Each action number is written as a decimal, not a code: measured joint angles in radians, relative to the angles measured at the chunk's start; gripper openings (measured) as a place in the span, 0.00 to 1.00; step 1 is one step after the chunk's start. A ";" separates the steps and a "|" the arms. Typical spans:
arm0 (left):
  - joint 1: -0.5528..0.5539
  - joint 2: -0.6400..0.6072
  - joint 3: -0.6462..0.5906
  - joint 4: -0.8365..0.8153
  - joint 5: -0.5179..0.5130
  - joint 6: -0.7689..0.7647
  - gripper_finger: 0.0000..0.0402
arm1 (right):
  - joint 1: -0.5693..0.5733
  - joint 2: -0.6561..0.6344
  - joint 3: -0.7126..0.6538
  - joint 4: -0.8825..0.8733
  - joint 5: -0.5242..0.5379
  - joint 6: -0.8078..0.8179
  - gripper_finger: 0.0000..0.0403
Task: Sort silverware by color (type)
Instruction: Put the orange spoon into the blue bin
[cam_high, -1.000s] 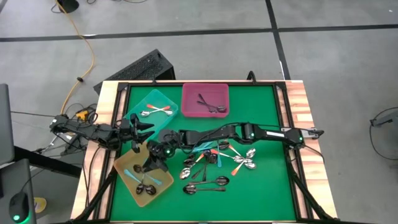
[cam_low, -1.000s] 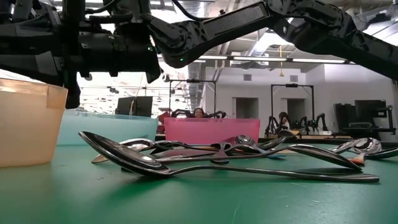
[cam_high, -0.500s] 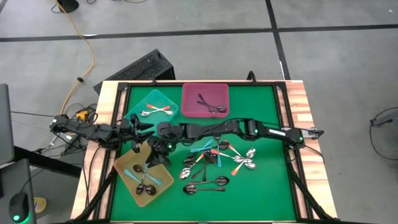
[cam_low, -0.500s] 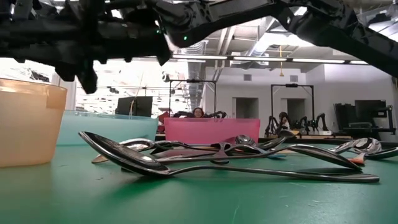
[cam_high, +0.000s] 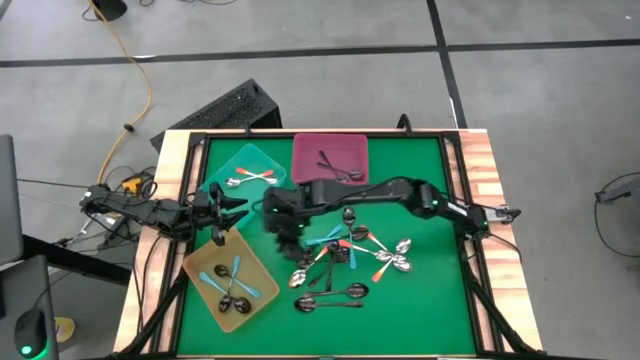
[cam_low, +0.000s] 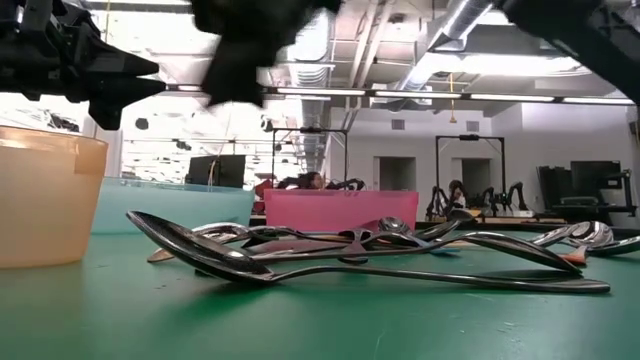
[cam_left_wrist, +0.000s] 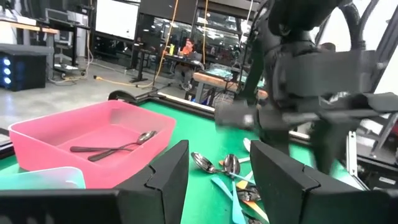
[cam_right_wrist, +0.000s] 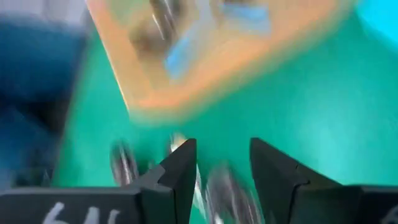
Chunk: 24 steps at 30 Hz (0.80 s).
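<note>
Swinging back from the yellow tray (cam_high: 196, 268), the right claw (cam_high: 283, 240) now hovers released and empty beside the spoon pile (cam_high: 345, 262) mid-surface. Left claw (cam_high: 222, 232) waits part open by that tray. Best target 1 isolated handle, approaching squarely.

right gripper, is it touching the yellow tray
Apart. The high view shows the right gripper over bare green table, a clear gap from the yellow tray; nothing shows between its jaws.
</note>
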 joint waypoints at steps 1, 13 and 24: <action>0.000 0.001 0.000 -0.001 0.001 0.000 0.39 | -0.001 -0.014 0.000 -0.009 0.022 -0.007 0.39; 0.000 0.036 0.000 0.001 -0.002 -0.030 0.39 | 0.127 -0.270 -0.002 -0.508 0.283 -0.013 0.39; 0.000 0.041 0.000 0.023 -0.001 -0.052 0.39 | 0.157 -0.554 -0.101 -0.506 0.480 0.048 0.39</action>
